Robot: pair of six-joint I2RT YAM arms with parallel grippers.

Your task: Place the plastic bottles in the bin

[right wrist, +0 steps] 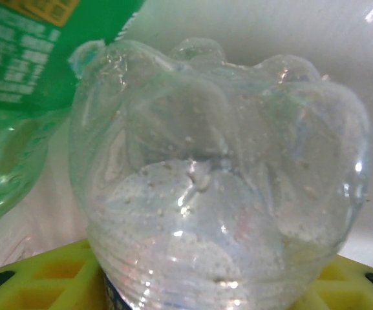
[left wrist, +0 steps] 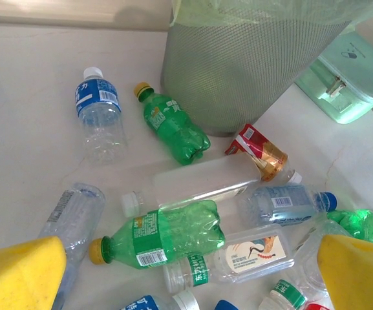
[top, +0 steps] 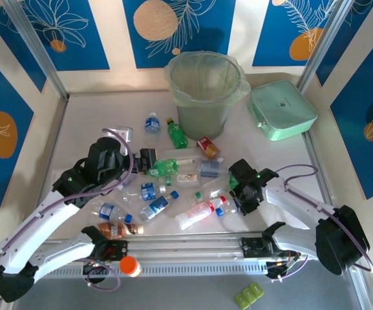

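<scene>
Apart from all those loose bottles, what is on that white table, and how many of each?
Bin: 1
Mint-green box: 1
Robot arms: 2 (left, right)
Total: 4

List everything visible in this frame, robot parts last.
Bottles: about fifteen; clear, green, blue-labelled, red-brown; strewn mid-table, in front of the bin.
Bin: one; grey-green, bag-lined; far centre.
Box: one; mint; right of the bin.
Orange-topped item: one; near edge, left side.
Lime item: one; past the near edge, right side.
Table: one; white.
Left gripper: yellow fingers, open, above the bottles.
Right gripper: yellow fingers either side of a clear bottle; grip unclear.
</scene>
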